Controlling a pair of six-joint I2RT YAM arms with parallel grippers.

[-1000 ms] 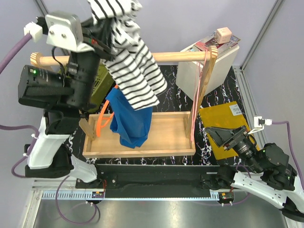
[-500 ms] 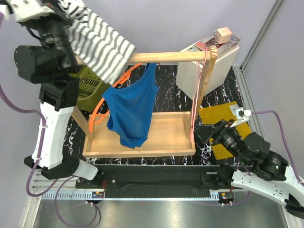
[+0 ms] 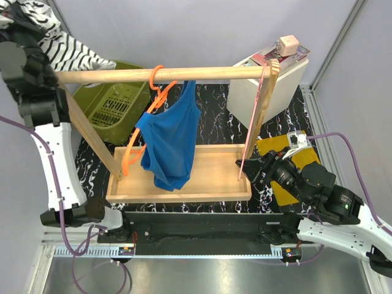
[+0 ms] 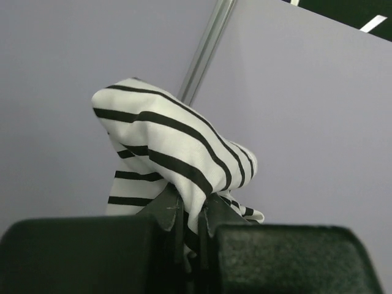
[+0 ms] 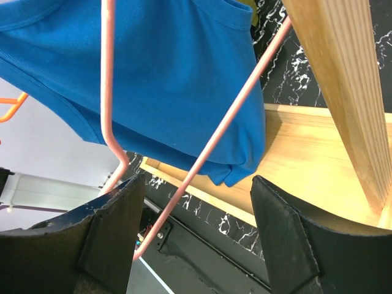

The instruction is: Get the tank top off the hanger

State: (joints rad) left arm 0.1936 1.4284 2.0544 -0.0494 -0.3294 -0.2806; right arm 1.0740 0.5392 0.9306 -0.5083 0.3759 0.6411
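Note:
The blue tank top point(image 3: 168, 144) hangs from the orange hanger point(image 3: 157, 82), which is hooked on the wooden rail point(image 3: 202, 74) and tilts down to the left. The right wrist view shows the top point(image 5: 174, 73) and a bit of orange hanger point(image 5: 9, 107) at the left edge. My left gripper point(image 4: 191, 211) is raised at the far left, shut on the black-and-white striped garment point(image 4: 165, 147), which trails over the rail's left end point(image 3: 70, 52). My right gripper point(image 3: 248, 168) is open low beside the rack's right post. The thin pink hanger point(image 5: 211, 144) crosses between its fingers point(image 5: 116, 220) without being gripped.
The rack stands in a wooden tray base point(image 3: 214, 177). A green basket point(image 3: 113, 101) lies behind at the left. A white box point(image 3: 263, 89) stands at the back right, with a yellow pad point(image 3: 291, 147) in front of it. The pink hanger point(image 3: 254, 119) hangs at the rail's right end.
My left arm swung to the left with the striped garment, uncovering the tank top and orange hanger. My right arm moved left to the pink hanger.

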